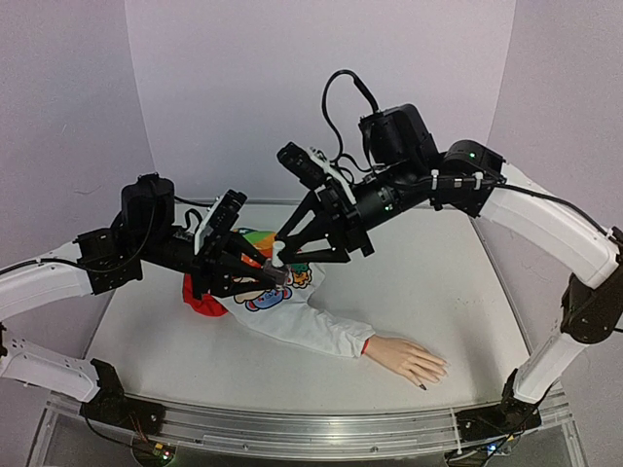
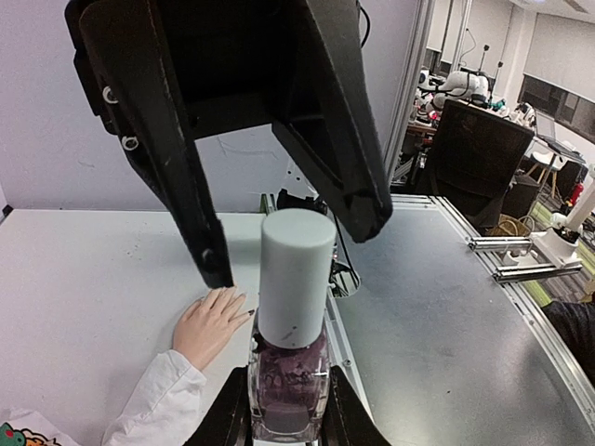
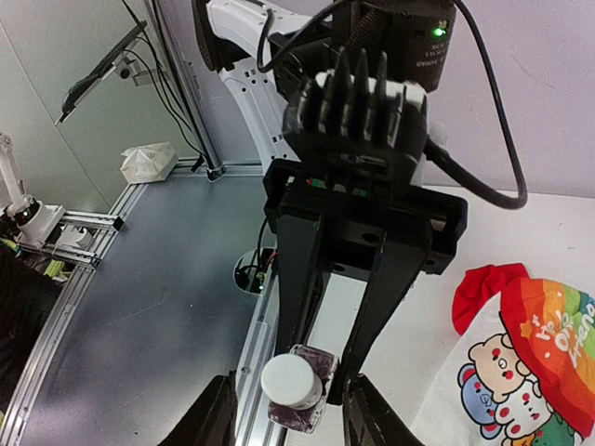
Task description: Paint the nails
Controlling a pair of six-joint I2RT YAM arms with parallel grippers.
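Bimanual hold, cap on. We see the left gripper (image 2: 288,416) with its jaws closed on the glass body of the small bottle (image 2: 288,386). It holds the bottle upright and clear of the surface (image 1: 438,263), so the pale cap (image 2: 296,277) points up and is free on all sides. The right gripper (image 3: 296,420) faces it from the opposite side with its jaws spread wide, one finger on either side of the cap and neither touching it (the left wrist view shows a gap on both sides). We judge that this arrangement serves opening: one arm fixes the body so that the other can close on the cap and twist. A brush presumably sits under the cap, though we cannot see it.

The mannequin hand (image 1: 407,358) lies palm down on the surface near the front edge, well apart from both grippers and to their right. Its arm wears a white sleeve (image 1: 311,326) that leads back to a colourful shirt (image 1: 277,292) beneath the arms. The nails (image 1: 436,370) face up, which leaves them reachable from above. One of them looks dark and the others pale. We place the task at an early step, with the cap on and no brush out.
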